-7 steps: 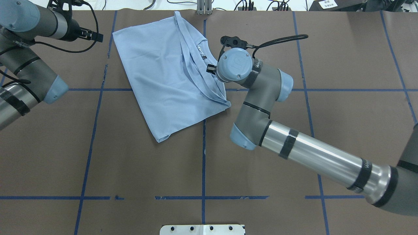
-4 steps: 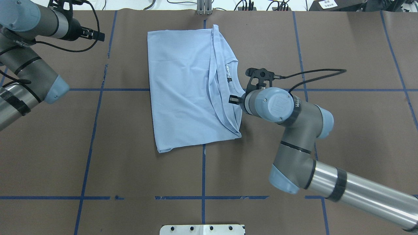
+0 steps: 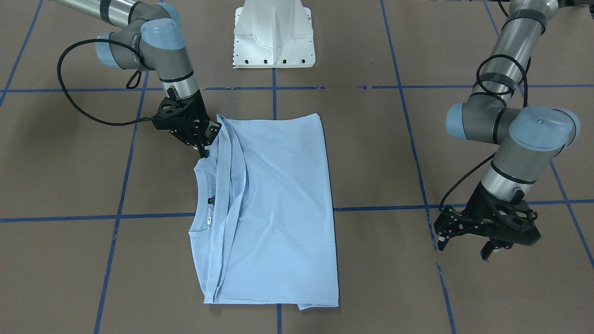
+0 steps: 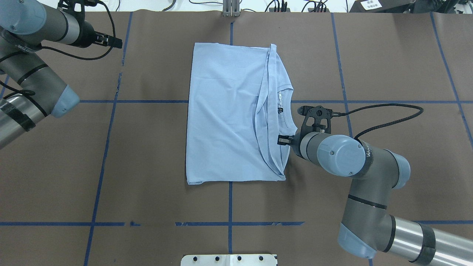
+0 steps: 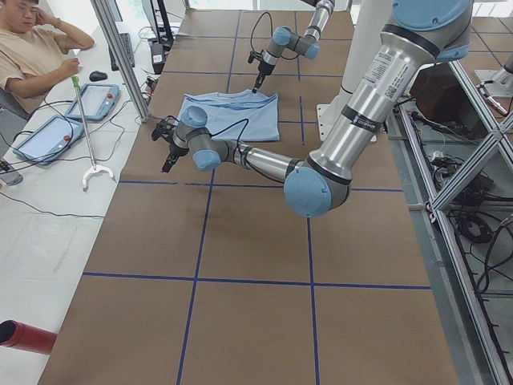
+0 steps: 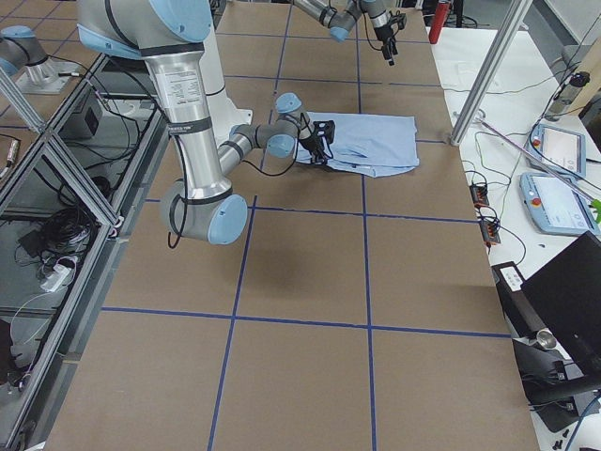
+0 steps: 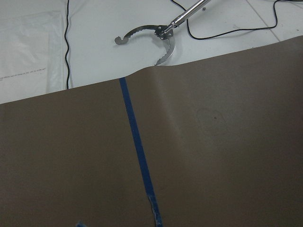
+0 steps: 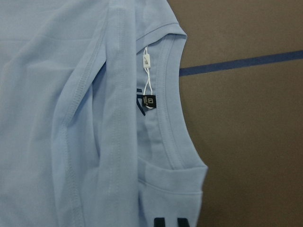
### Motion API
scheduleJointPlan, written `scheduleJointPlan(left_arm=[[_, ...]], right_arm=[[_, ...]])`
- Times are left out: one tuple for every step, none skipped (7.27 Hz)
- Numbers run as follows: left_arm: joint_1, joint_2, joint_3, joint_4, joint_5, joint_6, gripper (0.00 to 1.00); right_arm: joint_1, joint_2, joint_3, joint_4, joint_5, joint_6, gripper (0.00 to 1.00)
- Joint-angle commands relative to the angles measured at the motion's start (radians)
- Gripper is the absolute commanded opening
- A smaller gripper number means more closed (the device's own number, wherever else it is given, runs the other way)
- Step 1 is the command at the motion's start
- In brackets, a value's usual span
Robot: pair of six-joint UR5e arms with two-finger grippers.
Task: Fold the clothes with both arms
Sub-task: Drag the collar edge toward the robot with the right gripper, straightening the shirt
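The T-shirt [image 4: 225,118] lies folded into a tall rectangle around the middle of the table [image 4: 147,177], its far edge near the table's far rim. The right gripper [image 3: 203,152] is clamped on the shirt's layered edge, just beside the collar [image 8: 170,123]. The left gripper [image 3: 464,248] hovers with its fingers apart, well off the shirt's smooth opposite edge, with bare table between them.

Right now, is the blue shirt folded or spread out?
Folded. The T-shirt lies as a tidy rectangle with no sleeves sticking out, and several layered edges are stacked beside the collar.
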Motion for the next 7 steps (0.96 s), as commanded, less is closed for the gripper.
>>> scheduleJointPlan(left_arm=[[0.007, 0.000, -0.003, 0.001, -0.004, -0.018, 1.00], [0.015, 0.000, 0.000, 0.001, -0.004, -0.020, 1.00], [0.018, 0.000, 0.001, -0.001, -0.004, -0.028, 1.00], [0.030, 0.000, 0.001, -0.004, -0.004, -0.054, 1.00], [0.039, 0.000, -0.002, -0.009, -0.004, -0.080, 1.00], [0.039, 0.000, -0.006, -0.009, -0.004, -0.100, 1.00], [0.039, 0.000, -0.011, -0.009, -0.004, -0.103, 1.00]], right_arm=[[0.016, 0.015, 0.031, -0.007, 0.077, -0.139, 1.00], [0.014, 0.014, 0.062, -0.030, 0.109, -0.204, 1.00], [-0.019, 0.006, 0.097, -0.071, 0.110, -0.290, 1.00], [-0.056, 0.001, 0.101, -0.071, 0.095, -0.364, 1.00], [-0.105, 0.000, 0.101, -0.071, 0.049, -0.369, 0.93], [-0.134, -0.002, 0.099, -0.071, 0.003, -0.381, 0.76], [-0.138, -0.002, 0.099, -0.073, 0.002, -0.439, 0.54]])
